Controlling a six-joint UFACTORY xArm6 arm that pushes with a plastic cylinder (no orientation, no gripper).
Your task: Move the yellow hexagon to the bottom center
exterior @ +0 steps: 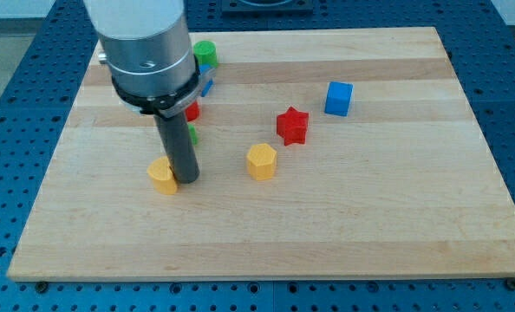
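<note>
The yellow hexagon (261, 161) sits on the wooden board (370, 217) a little left of the view's centre. My tip (186, 179) rests on the board well to the hexagon's left, touching the right side of another yellow block (161, 176) whose shape I cannot make out. The rod rises from there into the silver arm housing at the view's top left.
A red star block (292, 126) lies just up-right of the hexagon. A blue cube (338, 98) is further right. Behind the arm, partly hidden, are a green block (205, 50), a blue block (207, 69), a red block (192, 111) and another green block (192, 133).
</note>
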